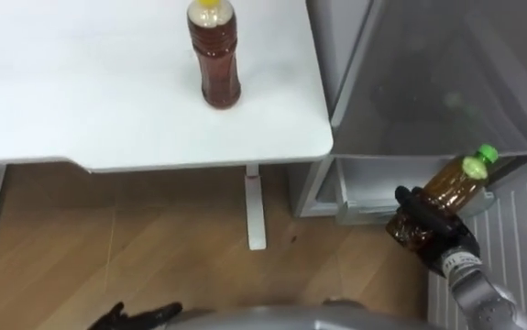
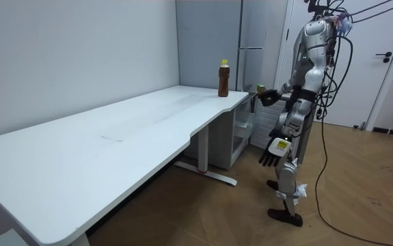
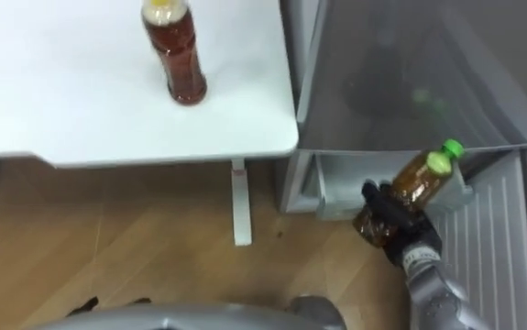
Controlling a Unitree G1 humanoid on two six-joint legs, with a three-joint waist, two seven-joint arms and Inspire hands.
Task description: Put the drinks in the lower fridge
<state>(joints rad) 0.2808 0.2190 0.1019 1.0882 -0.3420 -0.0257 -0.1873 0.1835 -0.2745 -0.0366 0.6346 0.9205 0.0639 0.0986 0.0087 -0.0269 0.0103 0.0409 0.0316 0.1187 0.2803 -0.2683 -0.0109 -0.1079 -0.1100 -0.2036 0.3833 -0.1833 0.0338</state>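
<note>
Right hand (image 1: 435, 231) stuck out in front of fridge (image 1: 428, 82), down low, fingers wrapped round tilted green-cap bottle (image 1: 454, 183). Left hand (image 1: 139, 316) hanging, fingers loose, holding nothing. Second bottle (image 1: 214, 55) upright on white worktop (image 1: 80, 92) just beside fridge. Wood floor (image 1: 135, 238).

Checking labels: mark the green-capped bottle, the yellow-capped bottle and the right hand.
green-capped bottle (image 1: 452, 183): left eye view, brown body.
yellow-capped bottle (image 1: 219, 69): left eye view, brown body.
right hand (image 1: 433, 220): left eye view, fingers.
</note>
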